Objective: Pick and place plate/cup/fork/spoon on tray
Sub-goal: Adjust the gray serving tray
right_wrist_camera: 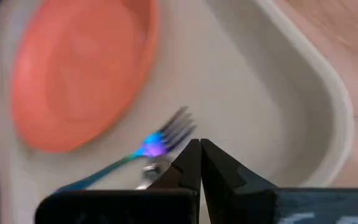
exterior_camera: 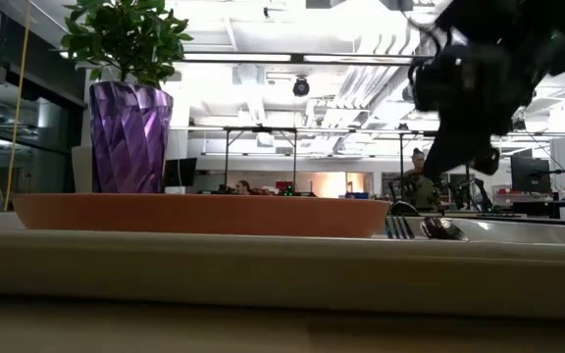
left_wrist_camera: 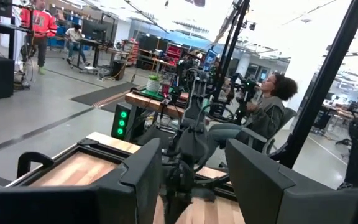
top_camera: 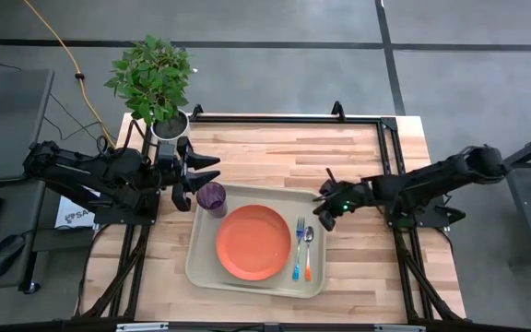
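tray (top_camera: 247, 279): lies on the wooden surface (top_camera: 367, 157), between the two arms; holds all four tableware items.
plate (top_camera: 253, 242): flat in the middle of the tray; in the low view its rim (exterior_camera: 194, 211) spans most of the tray's width.
cup (top_camera: 211, 197): upright in the tray's far corner on the left arm's side, just beside the plate.
fork (top_camera: 298, 247): lies on the tray floor just beside the plate on the right arm's side, tines pointing to the far edge, blue handle toward the near edge.
spoon (top_camera: 308, 249): lies parallel to the fork, just beside it on the outer side, bowl toward the far edge, orange handle toward the near edge.
left gripper (top_camera: 208, 169): raised just beyond the tray's far corner, next to the cup; jaws partly open, holding nothing; its fingers (left_wrist_camera: 145, 180) frame the room in the left wrist view.
right gripper (top_camera: 324, 205): hovers above the tray's edge on the right arm's side, near the fork and spoon; jaws pressed together, holding nothing.
plant (top_camera: 152, 78): in a white pot at the far left corner of the surface, behind the left gripper.
person (left_wrist_camera: 263, 118): seated in the room beyond the surface.
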Controlling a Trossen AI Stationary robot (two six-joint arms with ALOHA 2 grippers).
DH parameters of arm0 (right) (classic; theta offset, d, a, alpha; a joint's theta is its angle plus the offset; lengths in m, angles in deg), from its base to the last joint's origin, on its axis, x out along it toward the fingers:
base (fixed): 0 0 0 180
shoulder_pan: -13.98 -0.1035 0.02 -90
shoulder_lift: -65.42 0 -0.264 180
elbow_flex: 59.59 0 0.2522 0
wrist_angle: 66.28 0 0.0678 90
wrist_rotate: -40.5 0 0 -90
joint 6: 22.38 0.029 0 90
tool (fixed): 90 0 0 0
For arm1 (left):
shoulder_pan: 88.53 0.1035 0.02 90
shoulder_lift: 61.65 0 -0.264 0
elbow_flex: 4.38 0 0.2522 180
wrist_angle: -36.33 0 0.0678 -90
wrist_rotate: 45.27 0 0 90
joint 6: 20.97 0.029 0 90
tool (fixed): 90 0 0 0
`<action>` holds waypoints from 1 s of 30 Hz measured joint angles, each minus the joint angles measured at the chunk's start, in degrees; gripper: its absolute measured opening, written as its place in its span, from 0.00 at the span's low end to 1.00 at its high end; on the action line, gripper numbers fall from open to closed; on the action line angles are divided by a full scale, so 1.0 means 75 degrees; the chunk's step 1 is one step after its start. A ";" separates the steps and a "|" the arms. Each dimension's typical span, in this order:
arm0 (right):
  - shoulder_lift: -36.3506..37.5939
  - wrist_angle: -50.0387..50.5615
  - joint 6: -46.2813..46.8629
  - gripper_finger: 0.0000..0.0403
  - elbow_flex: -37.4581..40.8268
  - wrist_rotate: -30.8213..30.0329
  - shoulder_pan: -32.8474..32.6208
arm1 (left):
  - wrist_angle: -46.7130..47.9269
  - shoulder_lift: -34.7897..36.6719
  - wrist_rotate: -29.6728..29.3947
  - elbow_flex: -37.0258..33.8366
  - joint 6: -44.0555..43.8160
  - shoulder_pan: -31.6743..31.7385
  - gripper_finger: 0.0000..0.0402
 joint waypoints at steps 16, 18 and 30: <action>-0.1889 -0.0636 -0.0444 0.00 0.0000 -0.0638 0.0499 | -0.0685 0.0006 -0.0255 0.0000 -0.0057 0.0000 0.40; -0.1933 -0.0544 -0.0550 0.00 0.0000 -0.0850 0.0690 | -0.0685 0.0006 -0.0255 0.0000 -0.0055 -0.0002 0.40; -0.1927 -0.0453 -0.1144 0.00 -0.0006 -0.1154 0.1937 | -0.0660 0.0006 -0.0252 0.0000 0.0009 -0.0001 0.40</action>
